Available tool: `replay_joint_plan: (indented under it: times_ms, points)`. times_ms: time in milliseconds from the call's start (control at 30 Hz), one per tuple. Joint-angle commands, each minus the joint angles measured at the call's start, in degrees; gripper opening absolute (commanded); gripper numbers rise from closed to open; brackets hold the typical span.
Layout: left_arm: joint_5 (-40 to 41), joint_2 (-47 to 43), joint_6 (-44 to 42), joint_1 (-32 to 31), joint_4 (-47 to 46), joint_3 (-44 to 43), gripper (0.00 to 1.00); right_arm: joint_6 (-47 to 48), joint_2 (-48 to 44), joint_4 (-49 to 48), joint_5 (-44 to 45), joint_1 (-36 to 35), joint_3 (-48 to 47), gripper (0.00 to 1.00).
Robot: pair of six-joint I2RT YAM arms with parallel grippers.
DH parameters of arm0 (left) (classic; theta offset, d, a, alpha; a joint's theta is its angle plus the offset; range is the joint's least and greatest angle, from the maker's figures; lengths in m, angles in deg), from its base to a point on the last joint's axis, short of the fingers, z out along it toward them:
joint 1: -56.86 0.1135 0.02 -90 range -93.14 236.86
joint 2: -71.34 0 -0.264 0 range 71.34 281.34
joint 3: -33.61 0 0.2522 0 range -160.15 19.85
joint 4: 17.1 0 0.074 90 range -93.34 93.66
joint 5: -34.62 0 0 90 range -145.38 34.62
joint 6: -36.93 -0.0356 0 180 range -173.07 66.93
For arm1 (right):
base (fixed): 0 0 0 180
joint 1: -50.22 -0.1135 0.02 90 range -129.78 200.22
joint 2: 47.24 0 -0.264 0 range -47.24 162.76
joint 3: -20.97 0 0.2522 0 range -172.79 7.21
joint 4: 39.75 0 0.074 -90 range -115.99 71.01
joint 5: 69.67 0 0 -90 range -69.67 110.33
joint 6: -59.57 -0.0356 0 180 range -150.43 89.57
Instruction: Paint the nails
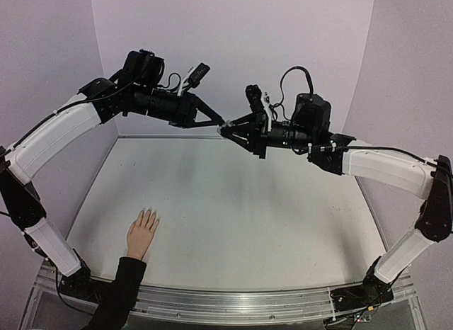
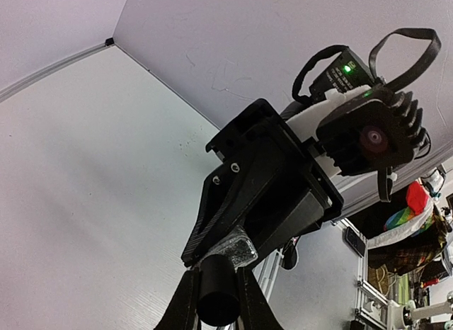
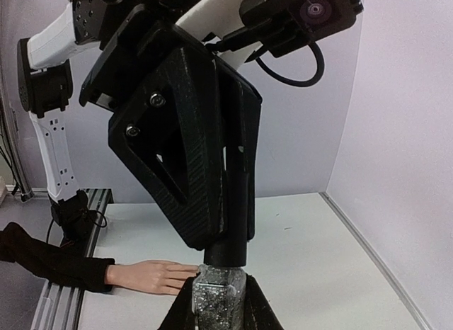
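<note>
High above the table my two grippers meet tip to tip. My right gripper point(image 3: 219, 305) is shut on a small glass bottle point(image 3: 219, 294) of silver glitter polish. The bottle's black cap point(image 2: 216, 277) sits between the fingers of my left gripper point(image 2: 217, 303), which is shut on it. From the top view the bottle point(image 1: 222, 126) is barely visible between the left gripper point(image 1: 219, 122) and the right gripper point(image 1: 226, 130). The pale hand point(image 1: 141, 234) with a black sleeve lies flat at the table's near left, fingers spread. Its nails point(image 1: 148, 212) are tiny and far below both grippers.
An aluminium rail point(image 1: 233, 302) runs along the table's near edge, and pale walls close the back and sides. The black sleeve point(image 1: 120, 291) crosses the rail at the left. Coloured clutter point(image 2: 410, 217) lies beyond the table.
</note>
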Motion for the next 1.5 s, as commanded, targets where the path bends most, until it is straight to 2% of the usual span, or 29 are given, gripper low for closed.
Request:
replay_joint_plan:
  times_ms: [0, 67, 167, 267, 500, 633, 700, 733, 767, 867, 967, 1033, 1100, 1167, 1267, 1467]
  points:
    - [-10.64, -2.20, -4.94, -1.33, -3.29, 0.06, 0.00, -4.33, 0.73, -3.55, -10.22, -0.31, -5.54, 0.00]
    - [-14.31, -2.50, -7.58, -1.90, -3.26, 0.37, 0.00, -9.52, 1.98, -5.59, -16.99, -0.39, -7.28, 0.00]
    - [-17.53, -2.88, -11.29, -2.62, -2.95, 0.24, 0.00, -23.04, 4.88, -14.65, -27.21, -1.43, -10.92, 0.00]
    - [-20.08, -2.55, -14.28, -2.72, -2.73, -0.55, 0.00, -31.24, 8.04, -18.99, -32.85, -3.80, -15.70, 0.00]
    - [-21.93, -2.78, -16.08, -2.81, -5.54, -0.41, 0.00, -41.40, 10.75, -28.40, -35.26, -6.33, -20.13, 0.00]
    - [-22.68, -4.18, -16.61, -2.82, -7.25, 1.08, 0.00, -42.54, 10.96, -30.01, -35.04, -6.31, -19.96, 0.00]
    - [-20.97, -4.88, -15.84, -2.80, -7.99, 1.53, 0.01, -42.22, 10.52, -30.63, -34.09, -6.27, -18.66, 0.00]
    - [-19.24, -5.12, -15.24, -2.75, -8.10, 1.56, 0.04, -41.36, 9.96, -30.75, -33.19, -6.16, -17.76, 0.00]
    - [-17.70, -5.49, -14.53, -2.68, -8.21, 1.56, 0.12, -39.97, 9.12, -30.72, -31.69, -5.88, -16.42, 0.00]
    - [-12.78, -8.05, -11.01, -2.58, -10.04, 3.36, 0.45, -35.23, 6.02, -30.27, -23.26, -3.59, -9.66, 0.00]
    - [-5.06, -11.33, -7.07, -2.53, -12.80, 6.66, 0.60, -27.20, 1.65, -27.74, -12.07, -1.08, -2.54, 0.00]
    - [1.20, -12.79, -3.65, -2.10, -13.16, 7.93, 0.70, -17.71, -1.30, -18.40, -2.03, -0.81, 0.55, 0.00]
    - [6.01, -12.61, 0.57, -1.09, -12.03, 7.09, 0.82, -9.13, -3.33, -14.09, 6.54, -1.20, 2.32, 0.00]
    - [10.24, -11.41, 5.51, 0.40, -10.32, 5.40, 0.84, -3.60, -4.53, -12.07, 16.17, -1.79, 4.06, 0.00]
    - [13.74, -9.04, 11.79, 1.49, -10.74, 4.27, 0.81, 1.20, -4.69, -10.45, 24.20, -2.55, 4.25, 0.00]
    - [11.48, -6.79, 19.21, 1.74, -22.81, 6.89, 0.71, 6.78, -2.58, -9.04, 33.14, -5.76, 1.67, 0.00]
